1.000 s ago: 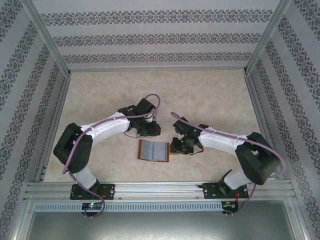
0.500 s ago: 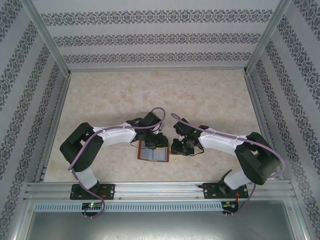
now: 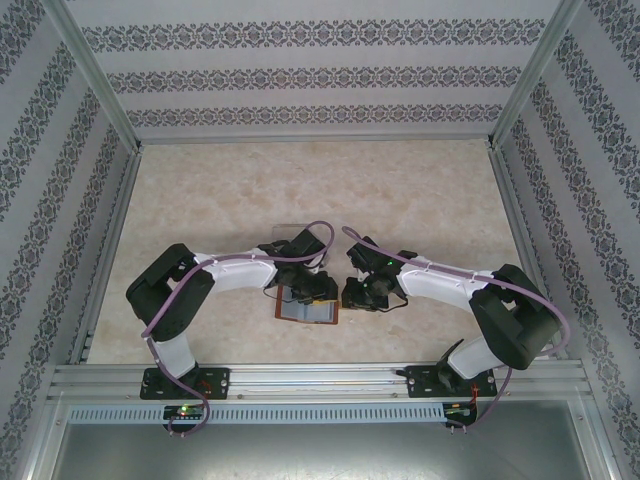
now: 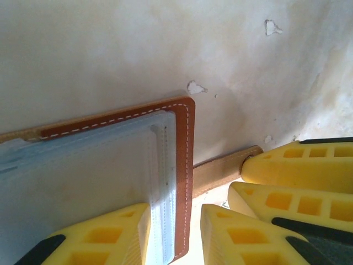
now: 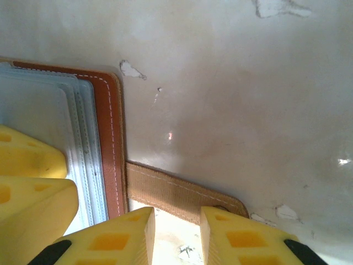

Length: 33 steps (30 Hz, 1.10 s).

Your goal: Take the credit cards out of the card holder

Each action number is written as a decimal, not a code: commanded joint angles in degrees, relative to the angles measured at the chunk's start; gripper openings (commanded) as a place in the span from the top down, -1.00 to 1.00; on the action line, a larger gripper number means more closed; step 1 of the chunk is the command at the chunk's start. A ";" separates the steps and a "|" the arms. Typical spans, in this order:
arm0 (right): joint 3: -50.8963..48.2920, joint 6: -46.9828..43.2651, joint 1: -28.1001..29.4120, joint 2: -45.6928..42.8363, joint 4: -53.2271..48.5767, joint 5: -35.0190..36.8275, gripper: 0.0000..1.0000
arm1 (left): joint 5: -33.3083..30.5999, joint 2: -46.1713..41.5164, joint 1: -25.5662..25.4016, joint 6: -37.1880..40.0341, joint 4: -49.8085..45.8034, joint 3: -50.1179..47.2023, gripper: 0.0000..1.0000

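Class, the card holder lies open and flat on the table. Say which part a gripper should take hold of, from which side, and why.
Probably the strap tab: it juts from the right edge of the card holder as a narrow strip with bare table around it. Come from the right, fingers astride its width; the body lies too flat and wide.

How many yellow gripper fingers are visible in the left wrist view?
4. Two of the left gripper at the bottom, either side of the card holder edge; two of the right gripper stacked at right, by the strap tab.
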 commanded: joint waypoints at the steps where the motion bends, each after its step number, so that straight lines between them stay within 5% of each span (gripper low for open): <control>1: -0.08 0.02 -0.25 0.94 0.25 0.76 0.41 | -6.54 -0.71 -0.93 3.60 -11.17 1.77 0.33; 14: 0.88 -0.27 -0.20 1.04 -0.41 1.00 0.41 | -22.36 2.03 -2.81 10.82 -34.03 12.26 0.23; 25: 2.11 -0.65 -0.32 1.28 -1.03 1.01 0.41 | -28.71 -0.22 -2.90 13.25 -41.03 13.88 0.20; 33: 3.08 -1.16 -0.29 1.43 -1.68 0.94 0.41 | -27.84 -0.53 -2.90 13.81 -39.98 10.99 0.52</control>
